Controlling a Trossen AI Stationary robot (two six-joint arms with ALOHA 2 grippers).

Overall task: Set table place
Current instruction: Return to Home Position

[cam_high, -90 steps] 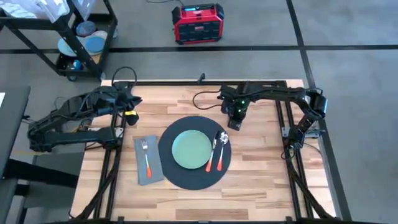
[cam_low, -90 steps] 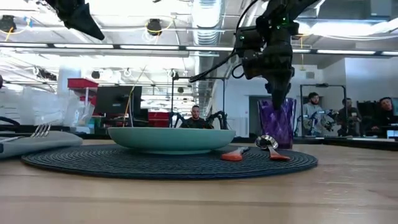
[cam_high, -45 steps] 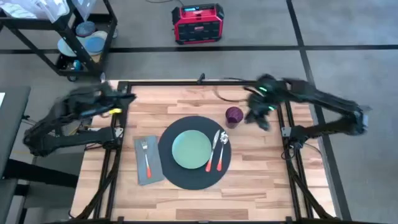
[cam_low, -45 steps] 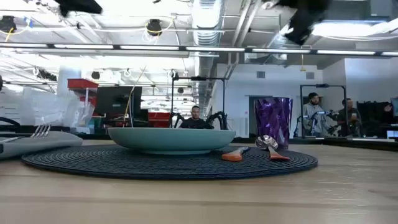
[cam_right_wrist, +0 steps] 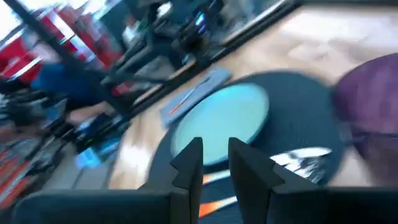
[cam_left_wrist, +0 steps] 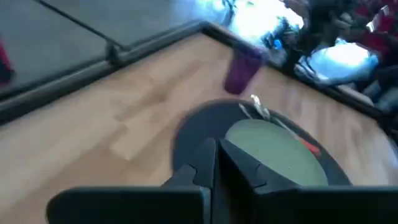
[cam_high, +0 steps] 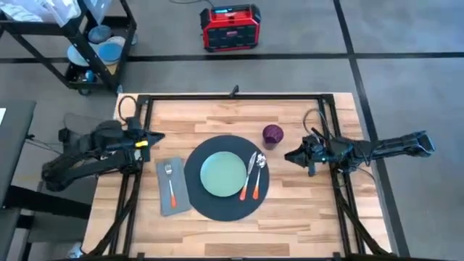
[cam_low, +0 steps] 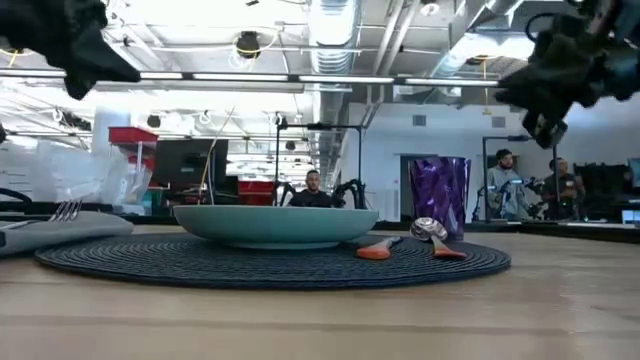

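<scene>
Two tools hang empty above the light-wood plank worktop (cam_high: pixel 290 217), touching nothing. The left tool (cam_high: pixel 156 138) has its fingers pressed together. The right tool (cam_high: pixel 290 155) seems to show a narrow gap, though blur makes that uncertain.

The placemat (cam_high: pixel 217 206) is round, flat, ribbed and black-grey, with a smooth pale green plate (cam_high: pixel 223 176) at its centre. At 3 o'clock of the plate lie an orange-handled knife (cam_high: pixel 245 190) and a shiny spoon (cam_high: pixel 255 165). A purple cup (cam_high: pixel 272 134) stands just beside the mat between 1 and 2 o'clock. A grey napkin (cam_high: pixel 165 203) bearing a fork (cam_high: pixel 169 181) lies at 9 o'clock.

From the placemat, the left tool sits at 10 o'clock and the right at 2 o'clock, both apart from it.
</scene>
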